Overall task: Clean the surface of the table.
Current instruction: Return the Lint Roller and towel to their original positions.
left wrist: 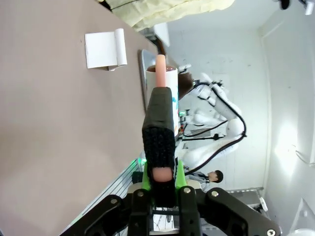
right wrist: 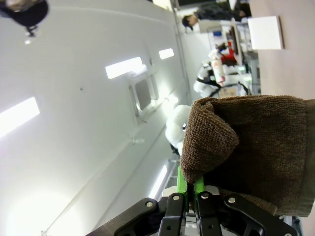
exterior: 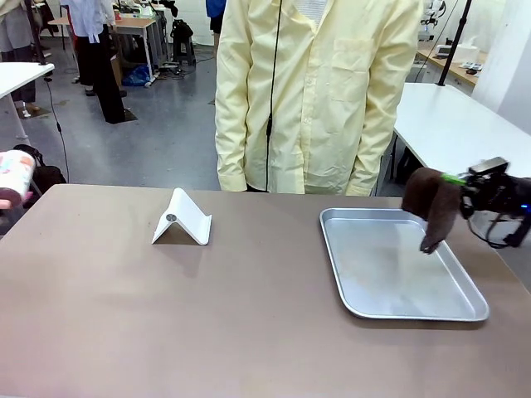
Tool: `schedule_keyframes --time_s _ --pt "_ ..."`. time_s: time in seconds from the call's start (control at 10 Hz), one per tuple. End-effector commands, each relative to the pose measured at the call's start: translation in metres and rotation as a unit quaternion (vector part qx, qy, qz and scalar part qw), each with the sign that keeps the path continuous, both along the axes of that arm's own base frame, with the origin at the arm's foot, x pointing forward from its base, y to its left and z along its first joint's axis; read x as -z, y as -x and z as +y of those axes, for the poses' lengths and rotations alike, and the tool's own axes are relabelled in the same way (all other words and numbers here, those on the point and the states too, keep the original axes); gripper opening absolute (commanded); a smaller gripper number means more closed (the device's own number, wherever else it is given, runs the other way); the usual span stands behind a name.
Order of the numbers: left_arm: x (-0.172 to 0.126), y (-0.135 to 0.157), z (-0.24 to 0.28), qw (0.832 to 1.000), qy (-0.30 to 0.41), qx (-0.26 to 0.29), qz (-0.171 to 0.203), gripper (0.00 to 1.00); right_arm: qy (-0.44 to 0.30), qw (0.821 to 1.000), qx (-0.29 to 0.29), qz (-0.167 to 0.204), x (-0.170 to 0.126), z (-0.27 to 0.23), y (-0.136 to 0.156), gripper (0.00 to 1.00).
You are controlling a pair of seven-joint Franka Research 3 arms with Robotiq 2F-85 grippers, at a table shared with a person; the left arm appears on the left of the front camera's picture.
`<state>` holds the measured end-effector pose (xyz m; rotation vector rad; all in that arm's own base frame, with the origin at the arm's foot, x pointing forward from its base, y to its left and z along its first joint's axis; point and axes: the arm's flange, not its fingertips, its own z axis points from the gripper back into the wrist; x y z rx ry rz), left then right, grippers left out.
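Hanging over the tray (exterior: 415, 308) — brown cloth (exterior: 434, 206); wrist view shows jaws pinching it.

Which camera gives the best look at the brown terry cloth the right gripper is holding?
The right wrist view: the brown terry cloth hangs close-up, its looped weave clear, pinched in the right gripper. The front view shows the cloth small, dangling over the shiny silver tray. The left wrist view catches a brown sliver behind a held white lint roller.
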<state>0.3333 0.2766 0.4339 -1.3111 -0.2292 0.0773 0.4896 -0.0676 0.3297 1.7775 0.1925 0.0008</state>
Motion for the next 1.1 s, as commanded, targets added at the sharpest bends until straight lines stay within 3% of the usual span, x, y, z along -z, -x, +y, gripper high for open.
schedule_keyframes --time_s 0.0,0.1,0.3,0.6,0.8,1.0 --pt "-0.015 -0.016 -0.058 0.997 -0.067 0.009 0.027 0.2 0.027 0.999 -0.038 0.016 0.01 0.039 -0.053 0.06" --pt "-0.019 -0.026 -0.082 0.994 -0.103 0.013 0.031 0.2 0.035 0.996 -0.084 -0.002 0.018 0.06 -0.072 0.06" --pt "-0.029 -0.046 -0.131 0.99 -0.139 0.021 0.015 0.2 0.026 0.995 -0.087 -0.031 0.041 0.115 -0.107 0.06" --pt "-0.054 -0.087 -0.207 0.989 -0.148 -0.018 -0.013 0.2 0.022 0.995 -0.091 -0.039 0.06 0.19 -0.12 0.06" --pt "-0.073 -0.097 -0.237 0.988 -0.151 -0.018 -0.028 0.2 0.075 0.996 -0.052 -0.019 0.054 0.226 -0.106 0.06" --pt "-0.076 -0.099 -0.242 0.988 -0.155 -0.009 -0.025 0.2 0.154 0.987 -0.047 -0.002 0.03 0.246 -0.071 0.06"
